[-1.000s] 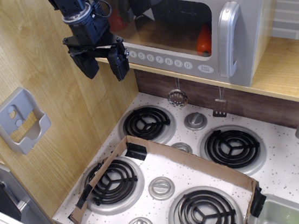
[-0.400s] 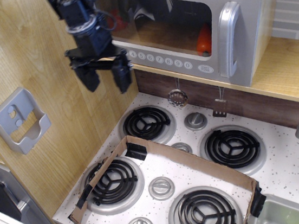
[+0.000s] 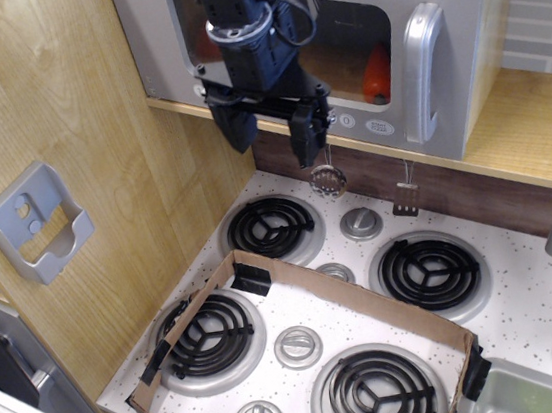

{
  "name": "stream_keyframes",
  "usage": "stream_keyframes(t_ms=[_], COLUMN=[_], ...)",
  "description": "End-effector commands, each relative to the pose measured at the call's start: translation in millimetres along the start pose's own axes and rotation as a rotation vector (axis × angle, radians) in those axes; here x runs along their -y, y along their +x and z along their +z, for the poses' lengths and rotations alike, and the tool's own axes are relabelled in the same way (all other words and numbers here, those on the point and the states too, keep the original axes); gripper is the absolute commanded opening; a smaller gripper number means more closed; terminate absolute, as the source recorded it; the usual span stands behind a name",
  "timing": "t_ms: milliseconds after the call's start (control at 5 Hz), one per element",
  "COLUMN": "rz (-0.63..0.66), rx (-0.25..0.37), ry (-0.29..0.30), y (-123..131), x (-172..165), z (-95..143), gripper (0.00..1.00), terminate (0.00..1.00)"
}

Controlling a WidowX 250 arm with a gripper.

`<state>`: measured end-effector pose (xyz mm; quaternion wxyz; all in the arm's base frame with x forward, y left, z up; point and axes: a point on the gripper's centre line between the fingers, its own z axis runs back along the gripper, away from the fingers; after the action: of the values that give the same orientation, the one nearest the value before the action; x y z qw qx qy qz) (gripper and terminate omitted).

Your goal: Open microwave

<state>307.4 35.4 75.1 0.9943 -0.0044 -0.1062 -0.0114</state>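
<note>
The toy microwave [image 3: 453, 3] sits on a wooden shelf at the top, its silver-grey door shut. Its chunky silver vertical handle [image 3: 422, 70] is on the right side of the door. A red-orange object [image 3: 376, 71] shows through the clear window. My black gripper [image 3: 272, 138] hangs in front of the door's lower middle, fingers pointing down and spread open, holding nothing. It is well to the left of the handle and covers part of the window, the button row and the clock.
A grey wall bracket [image 3: 36, 224] is on the wooden left panel. Below is a stove top with four black burners [image 3: 270, 225] and a cardboard frame [image 3: 297, 295]. A small ladle [image 3: 327, 176] and spatula [image 3: 407, 196] hang under the shelf. A sink edge [image 3: 540, 391] is at the bottom right.
My gripper has moved to the right, from the microwave's left edge to the front of the door's middle, and slightly lower. It stays open. The door has not moved.
</note>
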Motion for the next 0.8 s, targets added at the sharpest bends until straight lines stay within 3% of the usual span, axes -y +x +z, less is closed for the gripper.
stream_keyframes(t_ms=[0,200,600], rz=[-0.046,-0.073,-0.067], rx=[0.077,0.082,0.093], ry=[0.003,-0.013,0.011], y=[12,25,54], x=[42,56,71], z=[25,32,39], gripper=[1.00,1.00,1.00], terminate=[0.00,0.00,0.00])
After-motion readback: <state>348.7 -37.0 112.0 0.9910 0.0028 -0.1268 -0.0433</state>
